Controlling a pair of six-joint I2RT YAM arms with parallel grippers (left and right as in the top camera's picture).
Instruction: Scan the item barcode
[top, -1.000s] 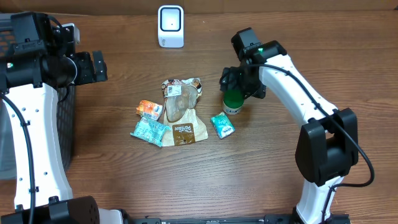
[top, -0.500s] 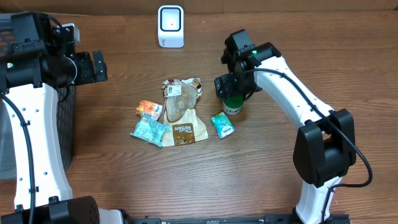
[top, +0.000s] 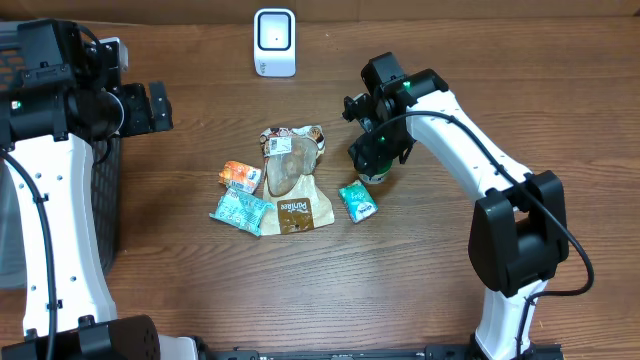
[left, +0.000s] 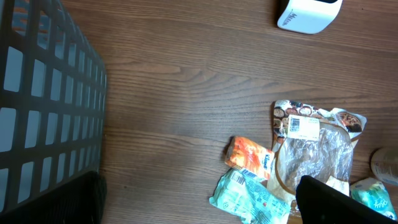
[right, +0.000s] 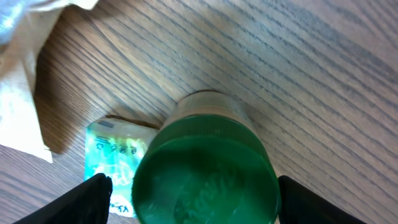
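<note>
**Right end effector straddles green-capped bottle**

The right end effector (top: 374, 150) hangs directly over the green-capped bottle (right: 205, 168), which stands upright on the wooden worktop (top: 560, 80). Its fingers (right: 93, 196) stand apart on either side of the cap, with a gap showing at one side, so it is not clamped on. A teal sachet (right: 109, 162) lies just beside the bottle. The white scanner (top: 274, 42) sits well apart from this end effector. The left end effector (top: 150, 107) is spread wide and holds nothing, next to a black basket (left: 50, 93).

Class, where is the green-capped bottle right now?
Overhead view: the green-capped bottle stands upright right of centre, between the open fingers of the right gripper, with the teal packet just beside it.
</note>
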